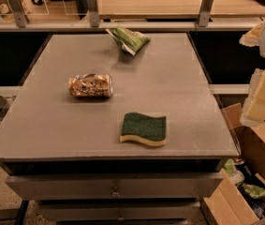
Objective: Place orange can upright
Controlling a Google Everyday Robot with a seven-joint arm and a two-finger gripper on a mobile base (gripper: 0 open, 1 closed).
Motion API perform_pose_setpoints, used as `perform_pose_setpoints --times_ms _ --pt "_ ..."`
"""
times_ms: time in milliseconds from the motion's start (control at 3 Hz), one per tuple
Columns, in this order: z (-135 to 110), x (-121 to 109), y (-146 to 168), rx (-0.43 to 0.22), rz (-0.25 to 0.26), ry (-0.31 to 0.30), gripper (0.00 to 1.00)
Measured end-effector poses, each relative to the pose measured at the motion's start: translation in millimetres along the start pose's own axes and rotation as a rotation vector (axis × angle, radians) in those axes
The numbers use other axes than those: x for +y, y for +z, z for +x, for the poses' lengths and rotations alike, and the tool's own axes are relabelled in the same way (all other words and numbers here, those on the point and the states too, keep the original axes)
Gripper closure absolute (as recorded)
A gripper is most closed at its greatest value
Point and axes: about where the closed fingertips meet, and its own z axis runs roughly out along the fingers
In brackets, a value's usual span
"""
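Note:
The orange can (91, 86) lies on its side on the grey table (52, 125), left of the middle, with its long axis running left to right. Its print is orange-brown with mottled whitish and dark patches. My gripper (259, 104) hangs at the far right edge of the view, beyond the table's right edge and well away from the can. It holds nothing that I can see.
A green snack bag (128, 39) lies at the table's far edge. A green-and-yellow sponge (143, 129) lies near the front, right of the can. An open cardboard box (244, 191) with several items stands on the floor at the lower right. A counter with posts runs behind.

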Motion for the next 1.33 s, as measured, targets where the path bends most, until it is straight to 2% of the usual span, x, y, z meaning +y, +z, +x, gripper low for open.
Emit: perform_pose_setpoints --times_ms 333,667,1333 --pt "0 0 0 0.0 0.0 0.0 0.0" --pt "-25 -3 10 -0.009 -0.023 -0.042 0.0" --pt "-129 -3 55 0.008 -0.119 -0.207 0.0"
